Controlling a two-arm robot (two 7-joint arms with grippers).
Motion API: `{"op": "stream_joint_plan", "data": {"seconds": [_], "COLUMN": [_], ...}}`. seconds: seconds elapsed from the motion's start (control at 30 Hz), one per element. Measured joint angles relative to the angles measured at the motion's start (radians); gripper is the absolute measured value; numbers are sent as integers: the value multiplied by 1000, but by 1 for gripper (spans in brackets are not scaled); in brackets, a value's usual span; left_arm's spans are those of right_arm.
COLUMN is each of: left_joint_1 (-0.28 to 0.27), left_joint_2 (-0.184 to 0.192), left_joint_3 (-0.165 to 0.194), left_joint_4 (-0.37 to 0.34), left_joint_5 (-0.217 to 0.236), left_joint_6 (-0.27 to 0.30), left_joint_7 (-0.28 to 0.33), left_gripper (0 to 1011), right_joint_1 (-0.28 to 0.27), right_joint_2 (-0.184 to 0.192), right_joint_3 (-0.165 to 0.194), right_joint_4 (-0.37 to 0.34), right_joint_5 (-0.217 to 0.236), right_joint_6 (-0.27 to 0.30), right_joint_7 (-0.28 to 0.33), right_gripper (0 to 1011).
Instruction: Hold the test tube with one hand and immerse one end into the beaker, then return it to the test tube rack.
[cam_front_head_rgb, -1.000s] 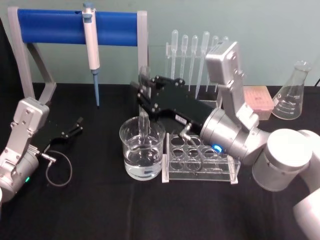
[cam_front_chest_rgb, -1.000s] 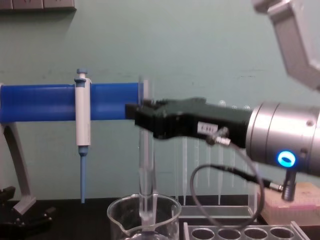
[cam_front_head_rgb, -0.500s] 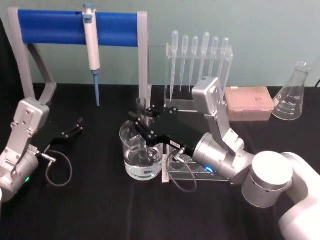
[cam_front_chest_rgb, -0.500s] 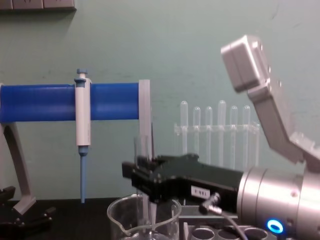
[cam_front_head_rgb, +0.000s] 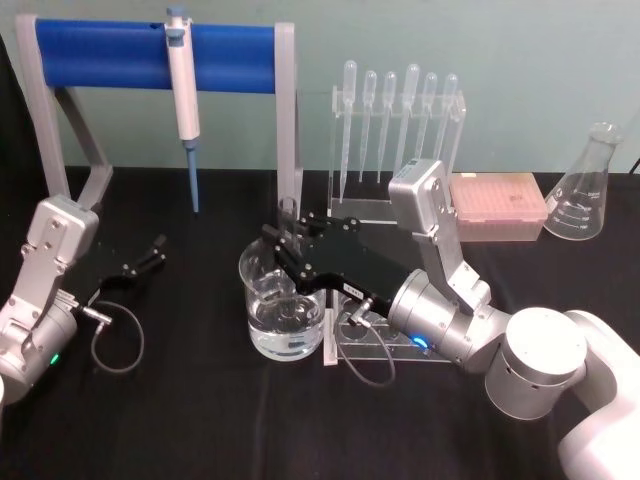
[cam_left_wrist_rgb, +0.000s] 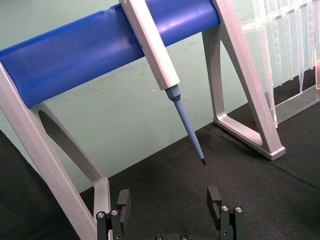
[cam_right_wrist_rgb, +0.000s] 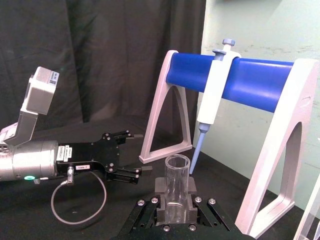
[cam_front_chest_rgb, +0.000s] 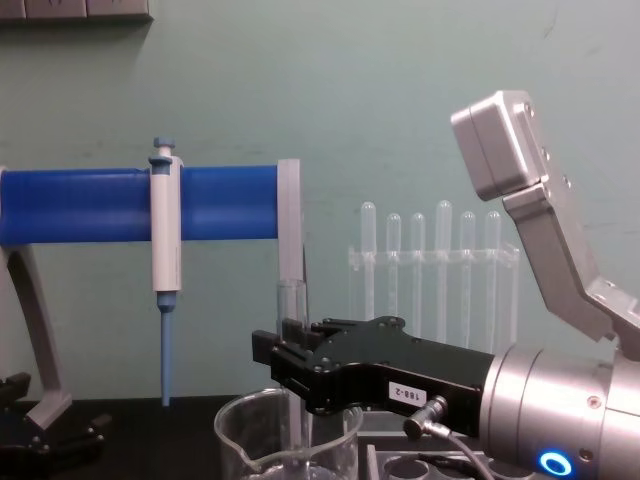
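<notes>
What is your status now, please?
Right gripper shut on clear glass test tube, lower end inside wide glass beaker. Left gripper open, parked left. No obstruction seen.

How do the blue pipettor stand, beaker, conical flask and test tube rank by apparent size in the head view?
1. blue pipettor stand
2. beaker and conical flask: they look alike and the beaker is nearer, so unranked
3. test tube, partly hidden by the right gripper

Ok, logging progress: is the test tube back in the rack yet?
No, the right end effector holds the test tube upright in the beaker, beside the rack.
</notes>
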Motion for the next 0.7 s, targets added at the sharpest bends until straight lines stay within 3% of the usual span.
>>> {"op": "stream_joint_plan", "data": {"seconds": [0.7], "left_joint_1": [0], "left_joint_2": [0], "left_joint_3": [0], "left_joint_4": [0], "left_joint_5": [0], "left_joint_6": [0], "left_joint_7": [0], "left_gripper": [1000], "right_joint_1": [1], "right_joint_2": [1], "right_joint_3": [-2], "right_joint_4": [-1], "right_joint_5": [1], "right_joint_6": [1], "right_joint_7": [-1], "right_gripper": [226]}}
